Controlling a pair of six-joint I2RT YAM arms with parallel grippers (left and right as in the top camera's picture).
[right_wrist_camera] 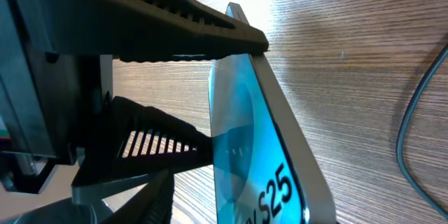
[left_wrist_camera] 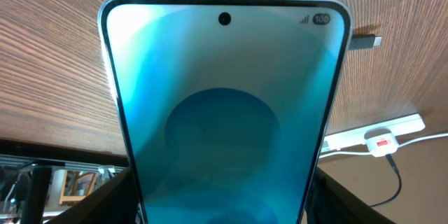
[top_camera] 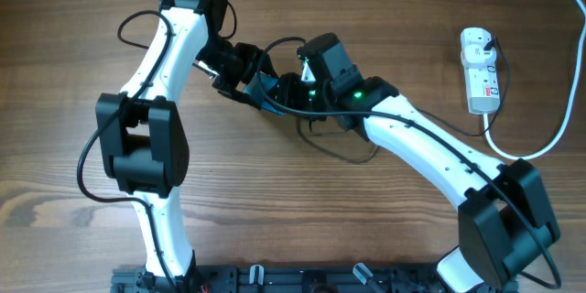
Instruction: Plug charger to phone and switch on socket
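Teal-lit and raised off the wooden table, the phone is held by the left gripper, whose jaws are pressed against its two long sides. The right gripper is set at the phone's face with jaws spread and nothing pinched between them. The charger is seen on the table just beyond the phone's top corner, its plug free; the socket is well apart. The plug should be taken close to its tip, lined up with the hidden port, and pushed straight against a steadied phone.
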